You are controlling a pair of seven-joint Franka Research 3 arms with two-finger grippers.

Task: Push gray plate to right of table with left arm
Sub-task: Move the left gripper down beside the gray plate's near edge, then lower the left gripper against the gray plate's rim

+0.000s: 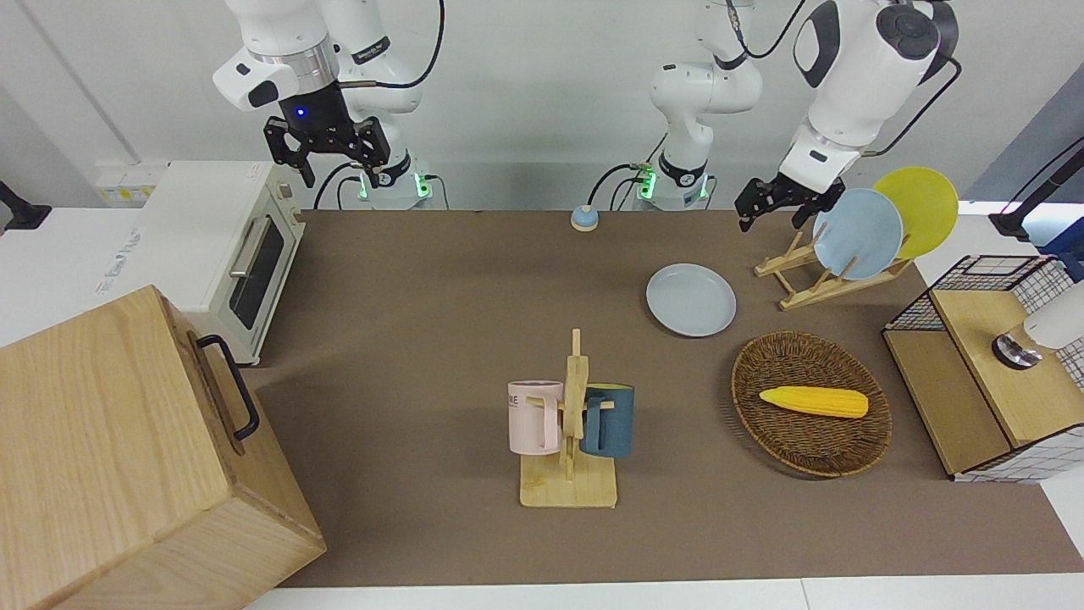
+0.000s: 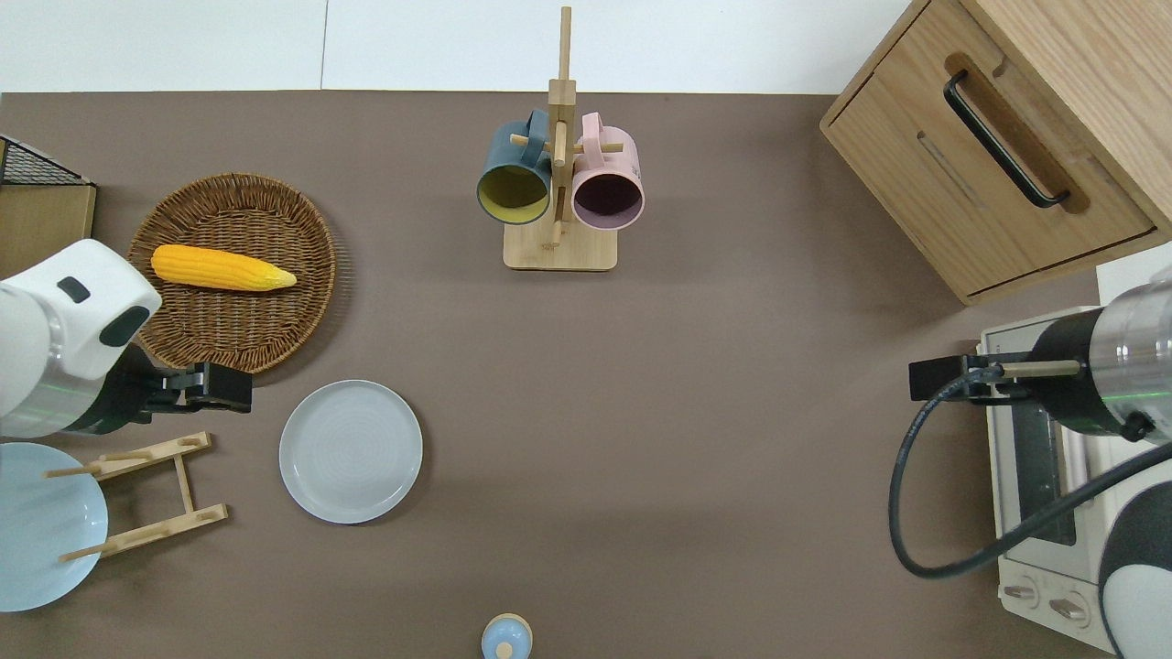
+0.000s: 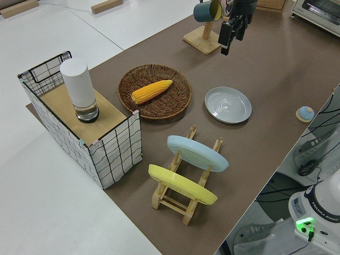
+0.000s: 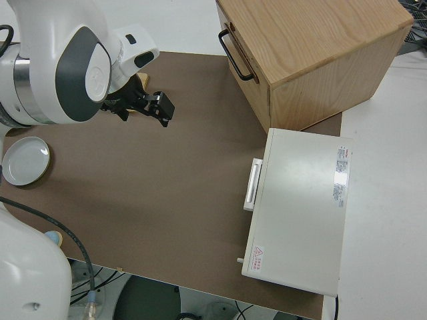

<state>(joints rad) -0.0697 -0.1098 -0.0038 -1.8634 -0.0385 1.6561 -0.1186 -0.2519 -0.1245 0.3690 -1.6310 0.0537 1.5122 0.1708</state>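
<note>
The gray plate (image 2: 351, 451) is round, shallow and pale gray with a faint blue tint, a low raised rim and fine concentric rings on its face. It lies flat on the table (image 2: 696, 439), toward the left arm's end, beside the wicker basket (image 2: 233, 275) and the wooden plate rack (image 2: 146, 494). The left gripper (image 2: 218, 388) hangs just beside the plate's rim; its fingers are spread. The right arm is parked.
</note>
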